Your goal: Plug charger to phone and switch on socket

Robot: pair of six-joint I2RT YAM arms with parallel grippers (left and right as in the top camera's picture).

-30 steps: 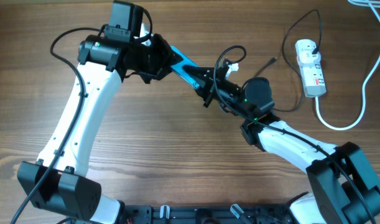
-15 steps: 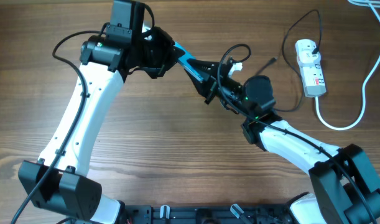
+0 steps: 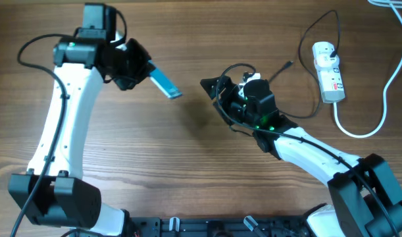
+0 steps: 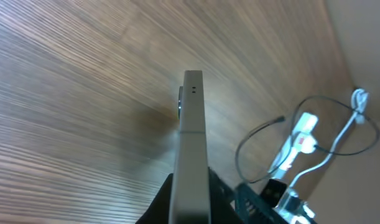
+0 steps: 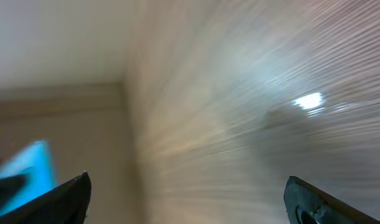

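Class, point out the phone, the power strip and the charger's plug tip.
phone (image 3: 164, 83), overhead view, blue screen.
power strip (image 3: 329, 79), overhead view, white body.
charger's plug tip (image 3: 289, 64), overhead view, loose cable end.

you have two arms at one wooden surface (image 3: 187, 171): the left arm (image 3: 64, 125) and the right arm (image 3: 306, 151). each arm carries one gripper, so two in total: the left gripper (image 3: 143, 68) and the right gripper (image 5: 186, 180). in the right wrist view you can count two fingers (image 5: 68, 199). there is one phone (image 3: 164, 84), one socket (image 3: 328, 71), one thin black charger (image 3: 286, 66), and one thick white cord (image 3: 387, 99) from the socket.
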